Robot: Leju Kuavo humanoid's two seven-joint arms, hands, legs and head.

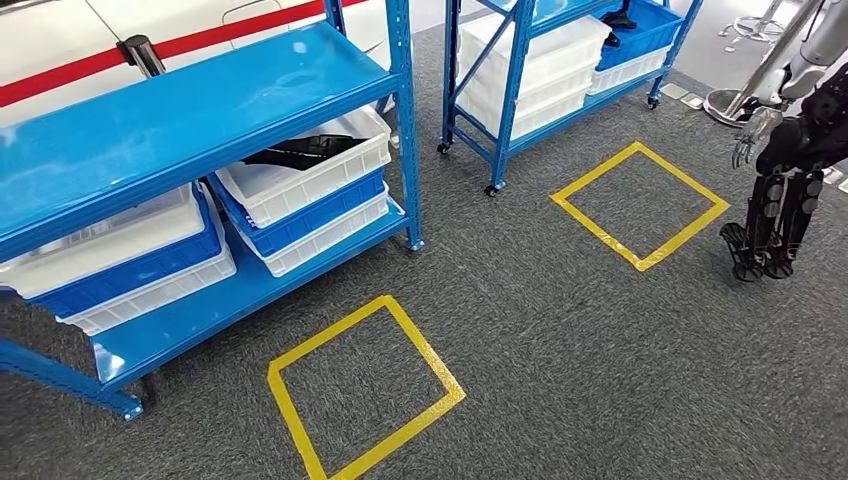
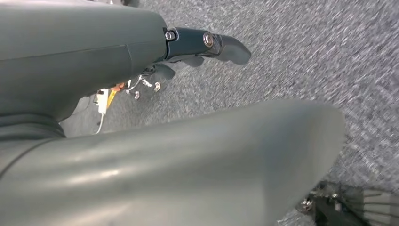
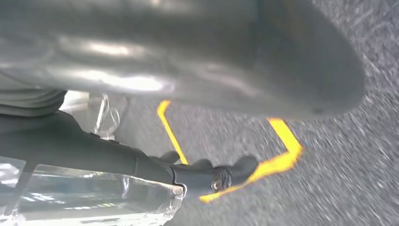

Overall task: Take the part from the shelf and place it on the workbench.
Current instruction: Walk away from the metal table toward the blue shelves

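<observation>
A black part [image 1: 300, 152] lies in a white bin [image 1: 312, 178] on the bottom level of the blue shelf [image 1: 200, 110] at the left of the head view. My left hand [image 2: 155, 141] hangs over grey carpet; its dark fingers [image 2: 207, 44] are stretched out apart from the thick thumb, and it holds nothing. In the right wrist view my right hand [image 3: 179, 61] also hangs over the carpet. Its fingers [image 3: 202, 176] reach out above a yellow tape line and hold nothing.
More white and blue bins [image 1: 120, 260] fill the shelf's bottom level. A second blue shelf on wheels [image 1: 560, 60] stands behind. Two yellow tape squares [image 1: 365, 390] [image 1: 640, 205] mark the carpet. Another humanoid robot [image 1: 785, 170] stands at the far right.
</observation>
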